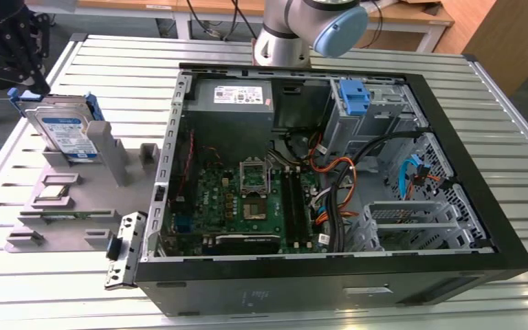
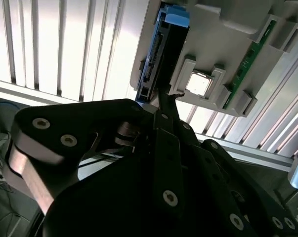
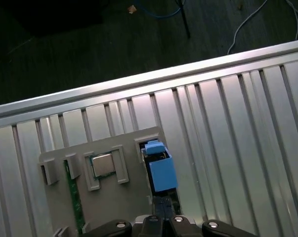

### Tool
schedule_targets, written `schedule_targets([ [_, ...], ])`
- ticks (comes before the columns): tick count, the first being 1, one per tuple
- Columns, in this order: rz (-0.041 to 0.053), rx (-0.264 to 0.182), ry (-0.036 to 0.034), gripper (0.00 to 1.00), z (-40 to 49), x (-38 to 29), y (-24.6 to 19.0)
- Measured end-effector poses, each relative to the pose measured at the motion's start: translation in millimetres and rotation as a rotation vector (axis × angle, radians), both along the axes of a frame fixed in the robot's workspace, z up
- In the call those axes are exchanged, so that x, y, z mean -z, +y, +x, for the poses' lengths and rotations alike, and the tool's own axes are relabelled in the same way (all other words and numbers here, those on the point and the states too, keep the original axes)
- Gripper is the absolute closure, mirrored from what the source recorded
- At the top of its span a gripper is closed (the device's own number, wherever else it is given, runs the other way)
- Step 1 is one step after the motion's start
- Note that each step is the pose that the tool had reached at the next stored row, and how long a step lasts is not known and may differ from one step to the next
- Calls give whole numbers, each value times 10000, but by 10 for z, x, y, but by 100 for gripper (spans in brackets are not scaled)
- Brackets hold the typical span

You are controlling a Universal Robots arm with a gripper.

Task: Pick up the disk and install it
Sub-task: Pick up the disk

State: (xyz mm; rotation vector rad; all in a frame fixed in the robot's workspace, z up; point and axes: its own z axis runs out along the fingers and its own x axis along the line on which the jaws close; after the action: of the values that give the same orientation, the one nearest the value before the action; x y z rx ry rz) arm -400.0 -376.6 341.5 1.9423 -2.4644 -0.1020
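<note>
The disk (image 1: 65,134), a silver drive with a white-and-blue label in a blue carrier, stands on edge in a slot of the grey holder block (image 1: 80,206) at the exterior view's left. My black gripper (image 1: 33,81) hovers just above the disk's upper end and does not touch it. Its fingers look shut with nothing between them. In the second wrist view the gripper (image 2: 168,95) points at the disk's edge (image 2: 161,54). In the first wrist view the disk's blue handle (image 3: 162,173) lies just beyond the gripper (image 3: 163,213).
The open computer case (image 1: 337,271) lies to the exterior view's right of the holder. A blue bracket (image 1: 353,96) is fixed on its grey drive cage (image 1: 374,117) at the back. The holder also carries a square chip (image 3: 103,164) and a green memory stick (image 2: 250,59). The slatted table's edge (image 3: 139,81) is close by.
</note>
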Motion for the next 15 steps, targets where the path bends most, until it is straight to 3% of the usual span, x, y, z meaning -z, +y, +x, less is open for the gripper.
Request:
schedule_targets([
  [6,44,-585,-45,90,3,10,0],
  [15,43,-672,-44,90,59,28,0],
])
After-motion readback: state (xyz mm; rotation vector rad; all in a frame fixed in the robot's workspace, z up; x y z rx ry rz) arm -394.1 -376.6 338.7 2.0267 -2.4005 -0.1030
